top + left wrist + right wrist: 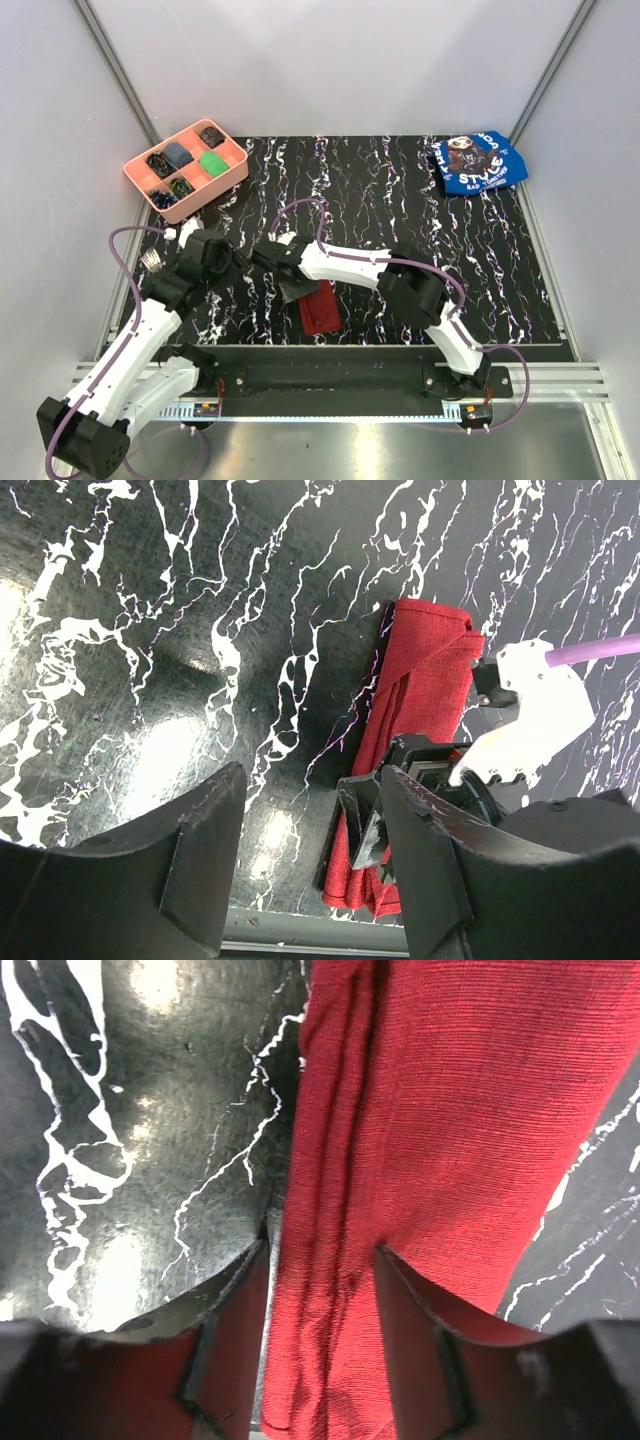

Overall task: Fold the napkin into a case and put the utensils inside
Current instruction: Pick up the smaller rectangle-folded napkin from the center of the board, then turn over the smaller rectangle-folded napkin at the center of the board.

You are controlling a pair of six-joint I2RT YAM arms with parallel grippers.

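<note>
The napkin (pixel 321 309) lies folded into a narrow dark red strip near the table's front edge; it is also in the left wrist view (pixel 424 676) and fills the right wrist view (pixel 440 1110). My right gripper (pixel 297 289) (pixel 322 1335) is down on its nearer half, open. One finger rests on the table at the cloth's layered edge and the other on the cloth. My left gripper (pixel 234 262) (pixel 312 865) hovers open over bare table to the left of the strip, holding nothing. A silver utensil (pixel 152 261) shows by the left arm at the table's left edge.
A pink compartment tray (pixel 232 177) with small items sits at the back left. A blue printed cloth (pixel 478 162) lies at the back right. The table's front rail (pixel 300 935) runs just below the strip's near end.
</note>
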